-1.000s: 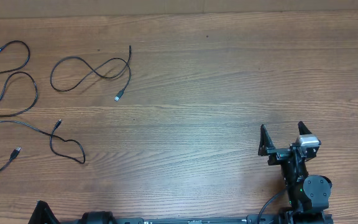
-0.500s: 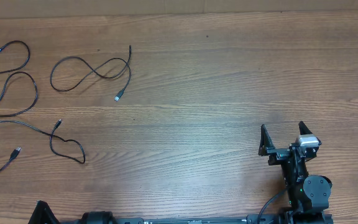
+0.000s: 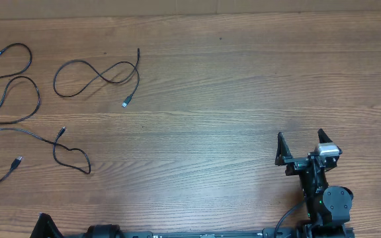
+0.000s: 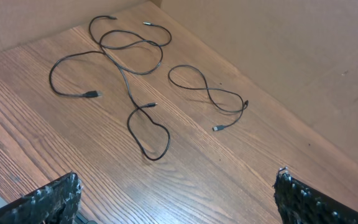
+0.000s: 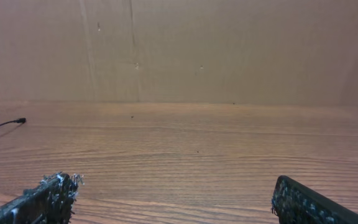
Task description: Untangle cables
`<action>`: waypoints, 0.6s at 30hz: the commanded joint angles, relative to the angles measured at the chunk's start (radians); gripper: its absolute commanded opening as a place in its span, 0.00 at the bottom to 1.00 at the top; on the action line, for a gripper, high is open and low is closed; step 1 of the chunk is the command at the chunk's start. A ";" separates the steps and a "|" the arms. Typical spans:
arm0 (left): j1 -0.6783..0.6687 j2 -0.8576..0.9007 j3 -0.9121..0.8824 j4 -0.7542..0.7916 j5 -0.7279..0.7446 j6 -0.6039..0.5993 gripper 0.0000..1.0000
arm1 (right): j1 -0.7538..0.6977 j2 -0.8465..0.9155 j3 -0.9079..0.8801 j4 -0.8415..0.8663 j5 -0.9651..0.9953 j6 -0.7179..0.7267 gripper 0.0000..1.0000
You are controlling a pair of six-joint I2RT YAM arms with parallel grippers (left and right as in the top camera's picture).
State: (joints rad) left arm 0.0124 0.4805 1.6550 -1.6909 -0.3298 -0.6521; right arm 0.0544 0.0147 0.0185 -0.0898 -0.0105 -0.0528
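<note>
Three thin black cables lie apart from one another at the table's left side. One cable [image 3: 39, 99] loops at the far left edge. A second cable [image 3: 137, 73] makes a figure-eight further right. The third cable [image 3: 61, 133] lies nearer the front, passing close under the first. The left wrist view shows all three ahead, the figure-eight cable [image 4: 207, 92] on the right. My left gripper [image 4: 176, 202] is open over bare wood, well short of them. My right gripper [image 3: 300, 140] stands open at the front right, far from the cables. One cable plug [image 5: 20, 120] shows at the left of its view.
A brown cardboard wall [image 5: 185, 50] rises along the table's back edge. The wooden table [image 3: 230, 86] is bare between the cables and the right arm. Only part of the left gripper and arm shows in the overhead view, at the bottom left.
</note>
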 commanded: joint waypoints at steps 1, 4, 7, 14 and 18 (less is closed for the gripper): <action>-0.006 -0.008 -0.005 0.002 -0.010 -0.009 1.00 | 0.008 -0.012 -0.011 0.006 0.009 -0.004 1.00; -0.006 -0.008 -0.005 0.002 -0.010 -0.009 0.99 | 0.008 -0.012 -0.011 0.006 0.009 -0.004 1.00; -0.008 -0.008 -0.005 0.002 -0.010 -0.009 0.99 | 0.008 -0.012 -0.011 0.006 0.009 -0.005 1.00; 0.021 -0.058 -0.005 0.002 -0.010 -0.009 1.00 | 0.008 -0.012 -0.011 0.006 0.009 -0.004 1.00; 0.021 -0.134 -0.005 0.002 -0.011 -0.008 0.99 | 0.008 -0.012 -0.011 0.006 0.009 -0.004 1.00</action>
State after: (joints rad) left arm 0.0277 0.4225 1.6539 -1.6897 -0.3298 -0.6521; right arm 0.0544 0.0147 0.0185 -0.0898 -0.0101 -0.0528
